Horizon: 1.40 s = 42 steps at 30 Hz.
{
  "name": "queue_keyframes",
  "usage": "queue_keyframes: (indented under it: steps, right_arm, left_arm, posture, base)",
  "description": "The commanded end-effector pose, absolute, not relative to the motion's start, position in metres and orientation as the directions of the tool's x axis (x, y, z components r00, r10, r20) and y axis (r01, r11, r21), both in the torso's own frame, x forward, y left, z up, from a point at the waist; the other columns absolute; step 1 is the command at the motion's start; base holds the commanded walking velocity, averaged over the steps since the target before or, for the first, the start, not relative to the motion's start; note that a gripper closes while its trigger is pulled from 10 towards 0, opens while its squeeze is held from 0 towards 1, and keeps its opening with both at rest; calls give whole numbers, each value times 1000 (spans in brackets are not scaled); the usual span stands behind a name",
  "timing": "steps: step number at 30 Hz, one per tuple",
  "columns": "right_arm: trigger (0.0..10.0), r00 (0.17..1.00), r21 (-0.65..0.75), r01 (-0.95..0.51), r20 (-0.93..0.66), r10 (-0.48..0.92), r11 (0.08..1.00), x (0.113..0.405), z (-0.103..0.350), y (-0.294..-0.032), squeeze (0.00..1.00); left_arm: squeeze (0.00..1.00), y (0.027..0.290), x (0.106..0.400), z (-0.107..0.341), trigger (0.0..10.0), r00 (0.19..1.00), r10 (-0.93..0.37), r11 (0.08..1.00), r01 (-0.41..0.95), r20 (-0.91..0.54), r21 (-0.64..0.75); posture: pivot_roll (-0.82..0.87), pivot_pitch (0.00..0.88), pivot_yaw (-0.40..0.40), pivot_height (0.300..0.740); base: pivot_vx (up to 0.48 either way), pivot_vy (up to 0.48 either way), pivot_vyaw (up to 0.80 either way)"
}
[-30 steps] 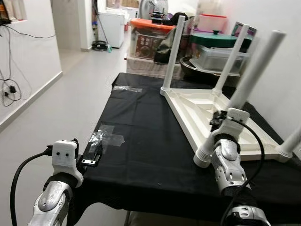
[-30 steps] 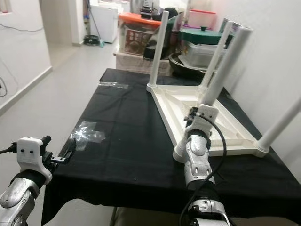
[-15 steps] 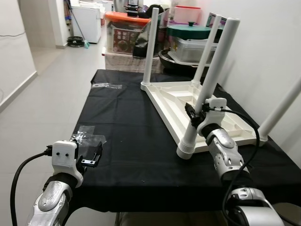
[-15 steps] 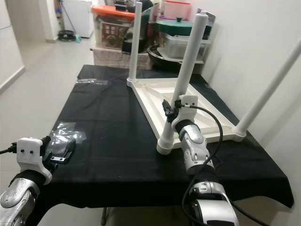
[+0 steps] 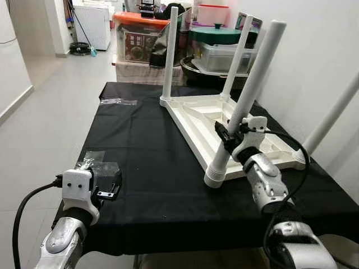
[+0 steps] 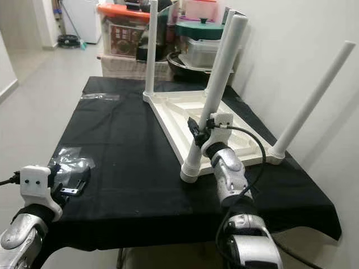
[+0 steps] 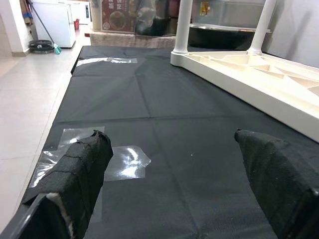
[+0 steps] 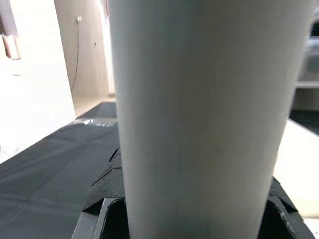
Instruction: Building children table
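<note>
Holding the near leg (image 5: 245, 103) in my closed right hand (image 5: 231, 135), I see its foot resting by the upturned tabletop (image 5: 235, 126) on the surface (image 5: 151, 145); tilted, it could miss the corner. Left hand (image 7: 174, 174) gapes empty.

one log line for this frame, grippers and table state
right gripper: shut on near table leg | left gripper: open over black cloth | upturned table top: four legs up
</note>
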State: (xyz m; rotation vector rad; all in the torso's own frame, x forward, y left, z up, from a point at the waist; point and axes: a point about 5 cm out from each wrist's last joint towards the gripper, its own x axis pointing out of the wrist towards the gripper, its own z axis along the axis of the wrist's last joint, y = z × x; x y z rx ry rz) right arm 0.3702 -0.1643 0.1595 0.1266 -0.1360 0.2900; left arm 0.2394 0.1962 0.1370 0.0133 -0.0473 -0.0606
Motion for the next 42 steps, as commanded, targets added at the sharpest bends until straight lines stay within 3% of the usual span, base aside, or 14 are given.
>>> queue_keyframes:
  steps: [1,10,27,42]
  right_arm:
    - [10000,952,129,-306,32,304,943,360,125,-153,0]
    - [10000,937,123,-348,29,347,929,352,119,-135,0]
    - [10000,943,182,-301,-90,321,936,375,129,-137,0]
    - [10000,950,203,-286,-69,305,936,368,123,-137,0]
  left_arm:
    - [0,195,239,133,10000,998,-61,998,61,32,5]
    - [0,195,241,133,10000,998,-62,998,62,33,7]
    - [0,194,242,133,10000,998,-59,998,59,34,9]
    - [0,195,242,132,10000,998,-58,998,57,32,12]
  posture:
    - [59,0,-120,740]
    - [55,0,-115,740]
    - [68,0,-131,740]
    - [58,0,-119,740]
  base:
    - [0,0,0]
    - [0,0,0]
    - [0,0,0]
    - [0,0,0]
